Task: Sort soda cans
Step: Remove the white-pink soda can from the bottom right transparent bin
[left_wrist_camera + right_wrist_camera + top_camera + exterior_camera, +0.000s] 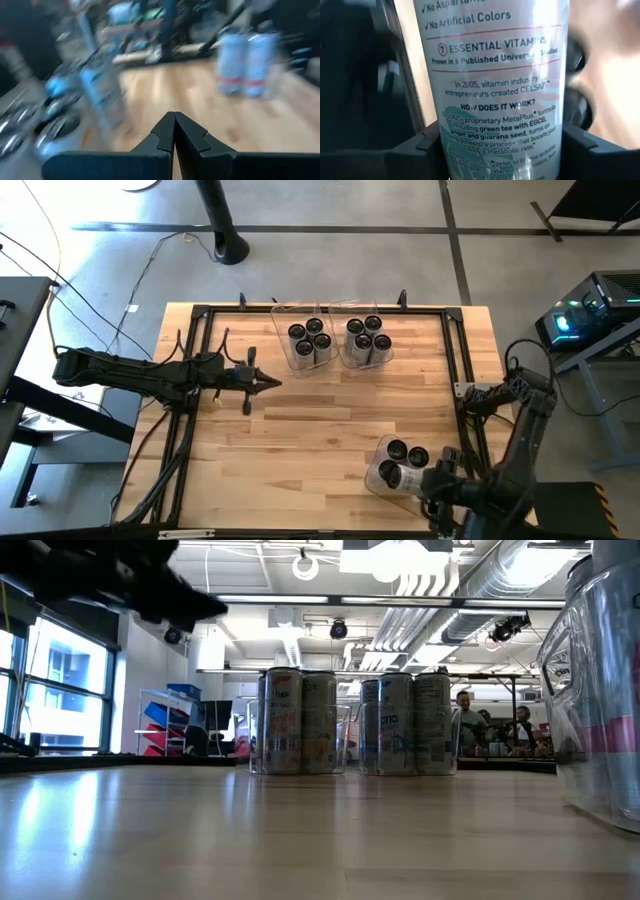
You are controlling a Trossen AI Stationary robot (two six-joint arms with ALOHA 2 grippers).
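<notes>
Soda cans stand upright in two clear bins at the table's far middle: one group (310, 342) (295, 723) and a second group (368, 340) (405, 725). A third clear bin (378, 472) (600, 690) sits near the right front corner with two dark-topped cans (406, 452). One pale can (398, 476) (495, 85) lies tilted there, between the fingers of my right gripper (418, 480) (500, 145). My left gripper (268, 383) (174, 127) is shut and empty, hovering over the table left of centre. My right gripper pinches the tilted soda can by its printed side wall (495, 135), with one finger (427, 145) on one flank and the other finger (577, 145) on the opposite flank. The fingers lie across the can. I cannot tell whether it is lifted clear of the bin.
A dark metal frame (455, 340) runs round the wooden table top. Bare wood (320, 430) lies between the far bins and the near right bin. People (470, 720) stand in the room beyond the far edge.
</notes>
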